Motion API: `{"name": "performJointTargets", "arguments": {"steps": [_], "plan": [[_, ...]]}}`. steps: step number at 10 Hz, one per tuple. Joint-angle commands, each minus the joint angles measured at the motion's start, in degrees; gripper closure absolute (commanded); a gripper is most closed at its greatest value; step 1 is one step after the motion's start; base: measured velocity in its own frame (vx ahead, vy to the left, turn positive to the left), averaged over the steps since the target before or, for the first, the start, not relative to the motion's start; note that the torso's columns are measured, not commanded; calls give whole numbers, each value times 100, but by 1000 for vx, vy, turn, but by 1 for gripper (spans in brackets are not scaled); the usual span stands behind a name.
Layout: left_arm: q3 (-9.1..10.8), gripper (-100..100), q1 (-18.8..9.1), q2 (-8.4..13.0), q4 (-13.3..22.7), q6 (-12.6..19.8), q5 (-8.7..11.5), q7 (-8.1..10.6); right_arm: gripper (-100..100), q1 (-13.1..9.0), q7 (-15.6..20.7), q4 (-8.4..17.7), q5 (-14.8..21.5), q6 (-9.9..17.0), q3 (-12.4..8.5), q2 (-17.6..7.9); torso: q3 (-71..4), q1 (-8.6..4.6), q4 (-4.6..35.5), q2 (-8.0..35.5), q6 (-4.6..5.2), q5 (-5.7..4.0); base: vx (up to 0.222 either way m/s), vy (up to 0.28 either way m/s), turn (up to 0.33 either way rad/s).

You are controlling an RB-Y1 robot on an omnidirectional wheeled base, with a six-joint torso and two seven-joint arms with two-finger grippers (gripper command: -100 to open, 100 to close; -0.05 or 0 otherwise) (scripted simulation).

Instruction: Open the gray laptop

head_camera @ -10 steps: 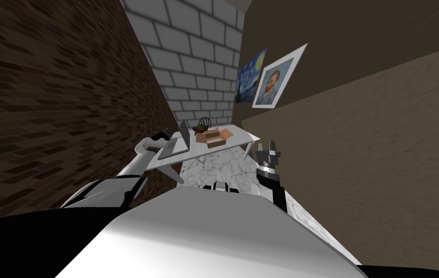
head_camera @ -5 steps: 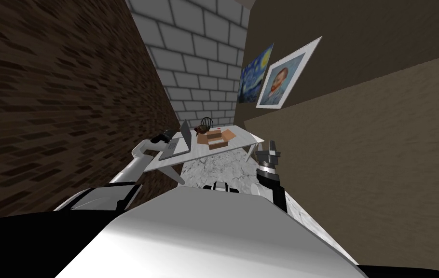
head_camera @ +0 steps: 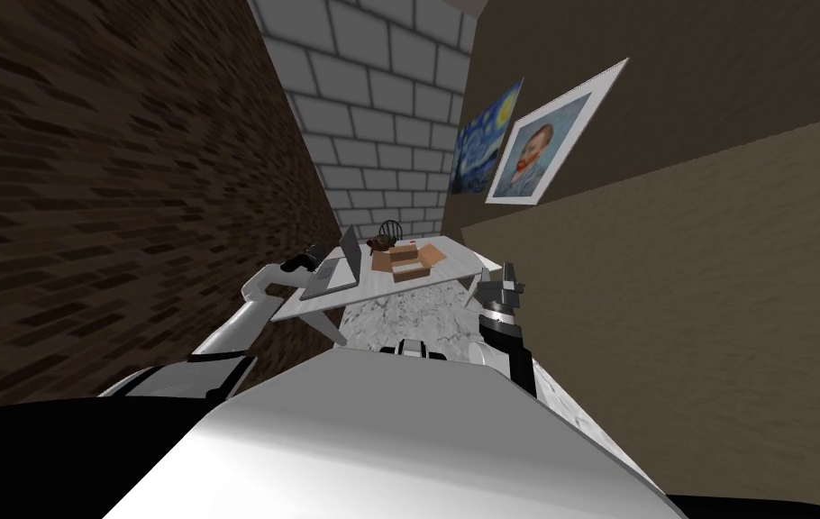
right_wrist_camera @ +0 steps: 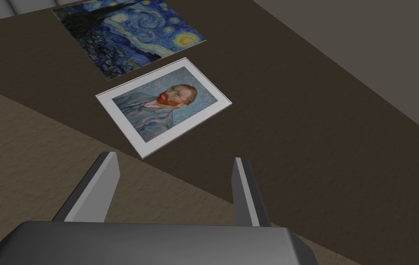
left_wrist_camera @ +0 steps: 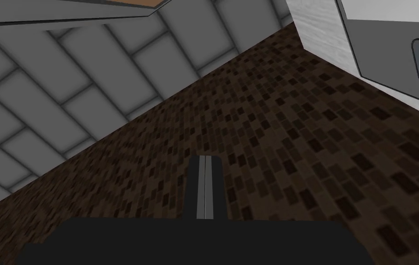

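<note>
The grey laptop lies on the left end of a white table, its lid standing up nearly upright. My left gripper hovers just off the laptop's left side, beyond the table's edge. In the left wrist view its fingers are shut together with nothing between them, and a corner of the laptop's base with its touchpad shows off to one side. My right gripper is open and empty, held low near the table's right front leg.
An open cardboard box sits mid-table with a dark brown object behind it and a chair beyond. A dark brick wall runs close on the left. Two pictures hang on the right wall.
My head view has swung, shifting the whole scene to the right. The left gripper stays beside the laptop's left side and the lid stands as before. The right arm has not moved.
</note>
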Motion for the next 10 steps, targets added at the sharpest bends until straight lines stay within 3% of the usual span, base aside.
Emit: {"name": "performJointTargets", "arguments": {"steps": [1,2,3,5,7,8,10], "plan": [[-2,100,121,30,-428,-3,27,19,0,-1,0,0,0,0,0,0,19,-5,11,28,-4,-4,0,0,0],[-2,100,121,30,-513,-3,27,19,0,-1,0,0,0,0,0,0,27,-3,14,38,-8,-3,-14,-4,5],[73,100,379,-1,-723,295,-127,304,0,-2,0,0,0,0,0,1,22,1,12,30,-8,-1,102,18,259],[73,100,702,-1,-1068,307,-127,378,0,1,0,0,0,0,0,0,-17,9,-8,-30,-1,3,118,11,55],[73,100,760,-1,-1450,307,-127,378,0,-1,0,0,0,0,0,0,16,1,9,23,-5,-1,14,8,-10],[148,100,1049,-31,-1663,617,-280,669,0,-1,0,0,0,0,0,0,25,0,13,36,-7,-2,115,14,275],[148,100,1346,-31,-2001,617,-280,736,0,0,0,0,0,0,0,0,-10,6,-5,-19,-2,2,115,6,54]]}}
